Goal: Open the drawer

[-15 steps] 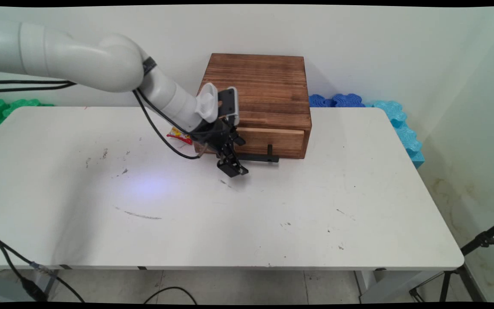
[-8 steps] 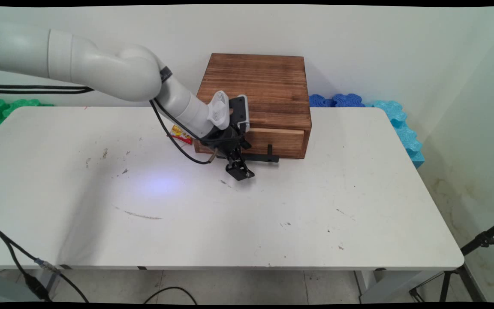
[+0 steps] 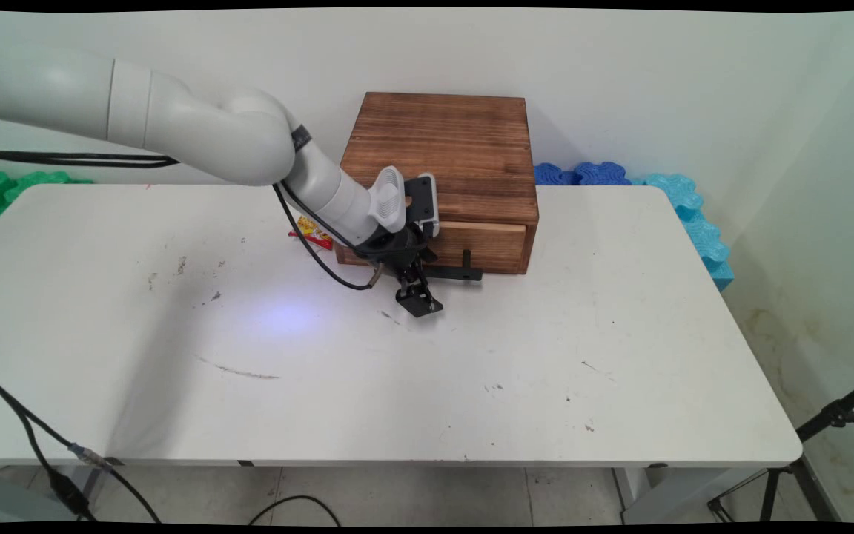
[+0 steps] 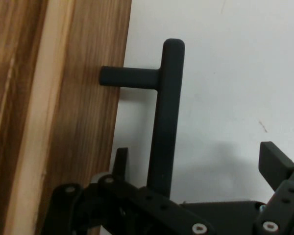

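A dark wooden box (image 3: 445,148) stands at the back of the white table (image 3: 471,386), with a lighter drawer front (image 3: 482,241) facing me. A black bar handle (image 3: 460,274) sticks out from the drawer on short posts. My gripper (image 3: 418,300) hangs low over the table at the handle's left end. In the hand view the handle (image 4: 167,122) runs between the two fingers. One fingertip (image 4: 120,160) is by the drawer face (image 4: 83,122) and the other (image 4: 277,164) is out over the table. The gripper (image 4: 198,164) is open and does not touch the bar.
A red and yellow snack packet (image 3: 312,232) lies on the table beside the box's left side, behind my arm. Blue foam pieces (image 3: 583,174) and light blue ones (image 3: 697,222) line the back right edge. Green foam (image 3: 4,185) sits at the back left.
My arm has swung to the right and the gripper has slid rightward and slightly lower, closer along the drawer handle. The box and packet have not moved.
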